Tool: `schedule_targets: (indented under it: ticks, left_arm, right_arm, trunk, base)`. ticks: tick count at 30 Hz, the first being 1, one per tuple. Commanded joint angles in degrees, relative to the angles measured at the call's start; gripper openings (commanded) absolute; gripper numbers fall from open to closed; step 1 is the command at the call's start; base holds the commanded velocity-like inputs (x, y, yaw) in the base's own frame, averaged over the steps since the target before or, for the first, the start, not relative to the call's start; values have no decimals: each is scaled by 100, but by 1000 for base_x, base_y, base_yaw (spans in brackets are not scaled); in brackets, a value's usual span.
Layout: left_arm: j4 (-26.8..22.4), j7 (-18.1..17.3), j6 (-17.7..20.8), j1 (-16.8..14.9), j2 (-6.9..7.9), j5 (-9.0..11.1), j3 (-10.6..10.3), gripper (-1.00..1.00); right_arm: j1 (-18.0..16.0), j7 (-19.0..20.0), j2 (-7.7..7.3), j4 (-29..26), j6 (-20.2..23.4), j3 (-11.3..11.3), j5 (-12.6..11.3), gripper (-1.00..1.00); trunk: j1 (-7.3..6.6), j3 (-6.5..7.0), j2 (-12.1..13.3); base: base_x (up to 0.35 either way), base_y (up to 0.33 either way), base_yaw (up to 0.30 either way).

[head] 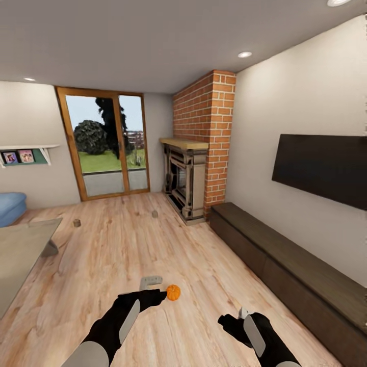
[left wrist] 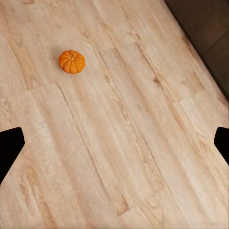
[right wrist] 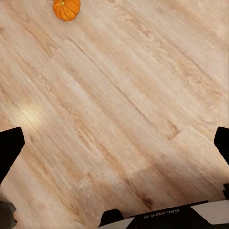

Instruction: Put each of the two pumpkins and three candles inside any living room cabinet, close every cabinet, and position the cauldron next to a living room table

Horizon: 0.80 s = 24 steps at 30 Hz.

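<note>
Pumpkin approach under way, nothing gripped.

The pumpkin (head: 173,292) is seen on the floor at eleven o'clock of the left gripper (head: 151,282), spread wide and empty; a descent onto it is needed.

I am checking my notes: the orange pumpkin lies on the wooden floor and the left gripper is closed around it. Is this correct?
Not quite. The pumpkin does lie on the wooden floor, but the left gripper is open and empty, apart from it, as the left wrist view shows.

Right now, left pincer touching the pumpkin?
Apart. In the left wrist view bare floor separates the pumpkin from both dark fingertips at the frame's edges; nothing sits between them.
</note>
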Motion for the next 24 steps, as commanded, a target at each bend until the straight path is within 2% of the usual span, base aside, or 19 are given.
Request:
schedule_targets:
  ticks: [1, 7, 24]
  left_arm:
    - [-9, 10, 29, 0, 4, 54, -9, 100]
    - [-9, 8, 29, 1, 4, 54, -13, 100]
    - [-10, 11, 29, 3, 4, 38, -17, 100]
  right_arm:
    - [0, -46, 6, -9, 19, -22, -63, 100]
    - [8, -44, 10, -8, 17, -19, -65, 100]
    - [31, -46, 0, -16, 10, -33, -57, 100]
  trunk:
    - [3, -10, -5]
    - [3, -54, -5]
    - [3, -154, -5]
  base:
    - [76, 210, -195]
    - [58, 128, -197]
    - [5, 11, -225]
